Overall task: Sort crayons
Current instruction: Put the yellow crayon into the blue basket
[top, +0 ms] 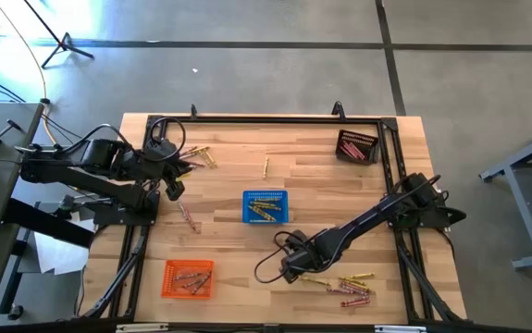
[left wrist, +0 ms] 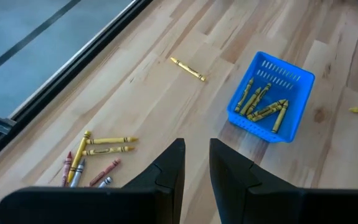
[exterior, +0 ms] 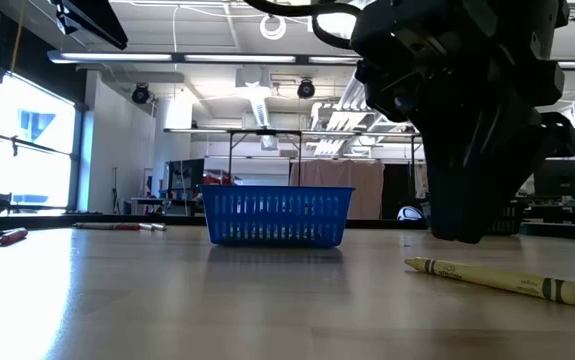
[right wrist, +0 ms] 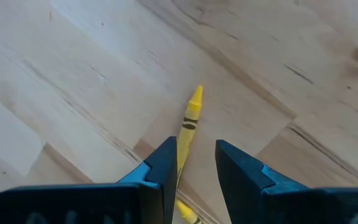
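Observation:
My right gripper (top: 290, 268) is open and stands low over the table near its near edge. Its fingers straddle a yellow crayon (right wrist: 192, 115) that lies flat on the wood (exterior: 497, 276); I see no touch. More yellow and red crayons (top: 349, 287) lie just right of it. My left gripper (top: 175, 188) is open and empty (left wrist: 196, 165) above the table's far left. Beside it lies a loose group of yellow, red and tan crayons (left wrist: 98, 152). One yellow crayon (left wrist: 188, 68) lies alone farther on.
A blue basket (top: 266, 195) holding yellow crayons stands mid-table. An orange basket (top: 168, 278) holding reddish crayons stands near left. A dark basket (top: 356, 146) stands far right. Two reddish crayons (top: 189, 217) lie left of the blue basket. A black frame (top: 266, 120) rims the table.

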Controlling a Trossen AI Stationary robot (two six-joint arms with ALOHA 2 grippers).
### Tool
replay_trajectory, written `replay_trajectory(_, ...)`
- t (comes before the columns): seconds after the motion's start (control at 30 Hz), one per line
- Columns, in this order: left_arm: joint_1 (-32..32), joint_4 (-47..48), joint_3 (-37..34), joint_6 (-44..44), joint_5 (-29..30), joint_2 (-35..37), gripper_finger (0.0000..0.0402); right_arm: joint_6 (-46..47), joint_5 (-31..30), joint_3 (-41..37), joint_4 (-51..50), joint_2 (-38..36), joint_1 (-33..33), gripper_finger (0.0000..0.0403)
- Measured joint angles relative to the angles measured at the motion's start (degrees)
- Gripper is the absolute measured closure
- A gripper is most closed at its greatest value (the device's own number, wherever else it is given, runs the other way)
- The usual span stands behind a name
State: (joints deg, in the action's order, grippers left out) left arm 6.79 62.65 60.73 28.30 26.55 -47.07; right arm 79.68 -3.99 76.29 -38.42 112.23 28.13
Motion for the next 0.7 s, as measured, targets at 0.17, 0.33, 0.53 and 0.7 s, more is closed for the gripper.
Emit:
replay_trajectory(0.17,0.0,0.0,0.0,0.2,-1.0,0.0,0.0341,0.2,0.4,0.0,1.2,1.4,0.2,0.0309)
replay_trajectory(0.33,0.0,0.0,0.0,0.1,-1.0,0.0,0.0341,1.4,1.0,0.3,3.1,3.9,0.4,0.0309)
replay_trajectory(0.53,0.0,0.0,0.0,-0.1,-1.0,0.0,0.0341,2.8,-1.0,0.3,0.9,4.6,0.5,0.0311)
replay_trajectory(0.7,0.0,0.0,0.0,-2.0,-0.9,0.0,0.0341,2.5,-1.3,0.3,-0.7,4.8,0.4,0.0346)
